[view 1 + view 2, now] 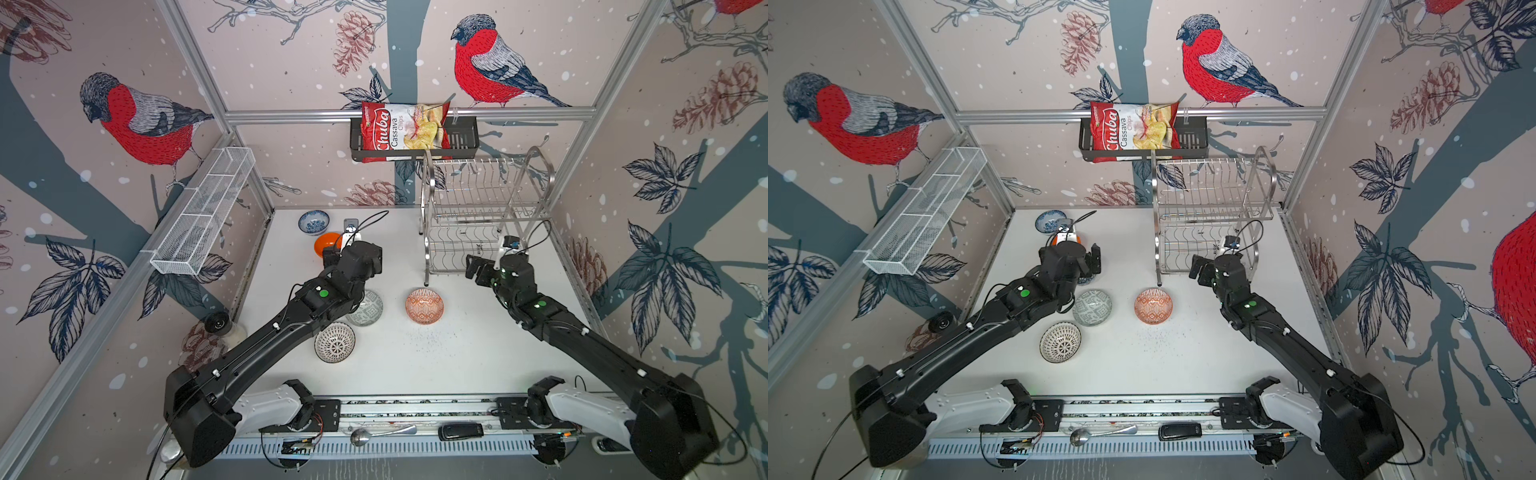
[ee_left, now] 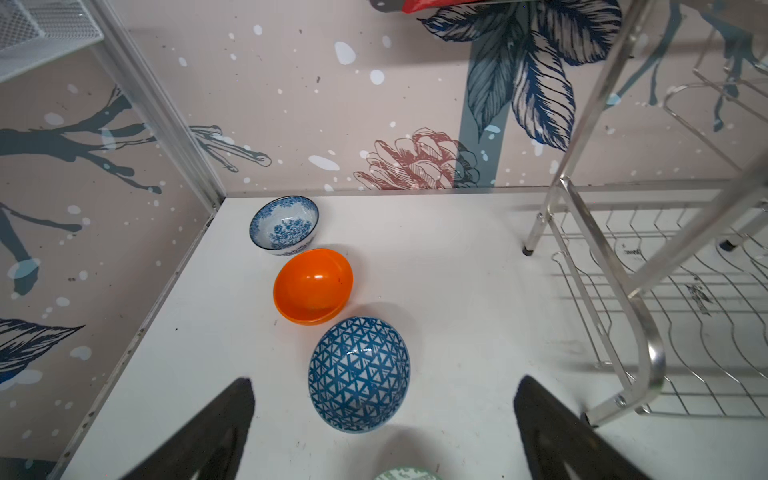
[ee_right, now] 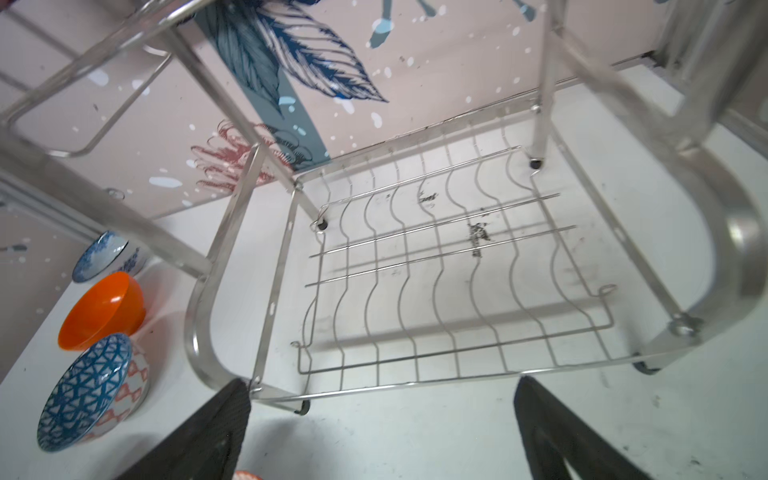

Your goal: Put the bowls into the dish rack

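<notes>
Bowls all on table [image 1: 457, 365], outside rack [image 1: 426, 257]: floral [image 2: 284, 224], orange [image 2: 311, 286], triangle [image 2: 359, 374] in a line from back left; grey-green [image 1: 1092, 307], dotted [image 1: 1060, 342], orange-patterned [image 1: 1153, 306] nearer front. Left gripper [image 2: 384, 382] over triangle, spread wide, holding nothing. Right gripper [image 3: 383, 382] low before rack, likewise released.

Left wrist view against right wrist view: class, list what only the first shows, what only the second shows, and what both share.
Only the left wrist view: a corner of the white mesh basket, the rim of the grey-green bowl, and the open left fingers. Only the right wrist view: the whole lower shelf of the dish rack, and the open right fingers. Both: the blue-floral bowl, the orange bowl, the blue triangle bowl, and part of the dish rack.
</notes>
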{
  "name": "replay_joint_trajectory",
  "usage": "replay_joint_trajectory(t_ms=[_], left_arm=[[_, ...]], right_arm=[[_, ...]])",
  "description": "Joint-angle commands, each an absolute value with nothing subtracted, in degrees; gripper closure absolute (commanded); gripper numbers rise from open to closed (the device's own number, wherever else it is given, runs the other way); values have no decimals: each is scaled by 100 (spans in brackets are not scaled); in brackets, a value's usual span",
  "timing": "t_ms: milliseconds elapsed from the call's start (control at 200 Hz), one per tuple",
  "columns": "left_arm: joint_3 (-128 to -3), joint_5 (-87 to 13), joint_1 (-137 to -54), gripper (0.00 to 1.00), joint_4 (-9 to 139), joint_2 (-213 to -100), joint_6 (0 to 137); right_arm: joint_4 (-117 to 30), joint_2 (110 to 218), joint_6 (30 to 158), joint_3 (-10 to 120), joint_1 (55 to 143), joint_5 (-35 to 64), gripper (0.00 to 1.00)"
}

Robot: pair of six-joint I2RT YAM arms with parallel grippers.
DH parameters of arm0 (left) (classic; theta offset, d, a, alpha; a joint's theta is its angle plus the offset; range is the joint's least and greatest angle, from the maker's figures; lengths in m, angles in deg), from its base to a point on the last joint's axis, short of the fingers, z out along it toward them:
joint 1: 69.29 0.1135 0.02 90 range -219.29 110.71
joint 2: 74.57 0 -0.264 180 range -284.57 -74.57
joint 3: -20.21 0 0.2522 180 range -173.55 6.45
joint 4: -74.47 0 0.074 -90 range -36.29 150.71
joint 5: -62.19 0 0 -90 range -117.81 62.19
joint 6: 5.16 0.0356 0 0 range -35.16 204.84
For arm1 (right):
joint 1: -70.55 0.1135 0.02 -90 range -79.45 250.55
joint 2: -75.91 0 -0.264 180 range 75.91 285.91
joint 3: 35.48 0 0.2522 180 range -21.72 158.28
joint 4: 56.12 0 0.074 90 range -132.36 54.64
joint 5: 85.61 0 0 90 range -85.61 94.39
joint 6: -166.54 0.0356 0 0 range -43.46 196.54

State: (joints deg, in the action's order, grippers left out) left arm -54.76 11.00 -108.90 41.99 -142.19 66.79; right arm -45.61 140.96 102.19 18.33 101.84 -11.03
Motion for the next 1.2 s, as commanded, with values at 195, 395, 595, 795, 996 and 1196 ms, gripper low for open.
replay_joint_trajectory(t_ms=[195,395,595,795,996,1196], left_arm=[[-4532,-126,-9768,2,5014,-13945,6722],[-4090,-778,-9546,2,5570,-13820,6604],[-4373,-902,-9468,2,5304,-14257,6536],[-4360,-1110,-9171,2,5113,-14299,6287],[-4460,-1329,-9152,2,4953,-14609,6197],[-4448,-1427,-9152,2,4972,-14572,6183]], right_arm=[[-3966,15172,10713,2637,11625,-2097,1],[-3678,15826,10847,3110,12282,-2355,0],[-3467,16459,11004,3567,12737,-2500,3],[-3440,16994,11152,3743,13046,-2519,10],[-3422,17269,11200,3819,13096,-2319,24],[-3146,17516,11196,4034,13250,-2315,28]])
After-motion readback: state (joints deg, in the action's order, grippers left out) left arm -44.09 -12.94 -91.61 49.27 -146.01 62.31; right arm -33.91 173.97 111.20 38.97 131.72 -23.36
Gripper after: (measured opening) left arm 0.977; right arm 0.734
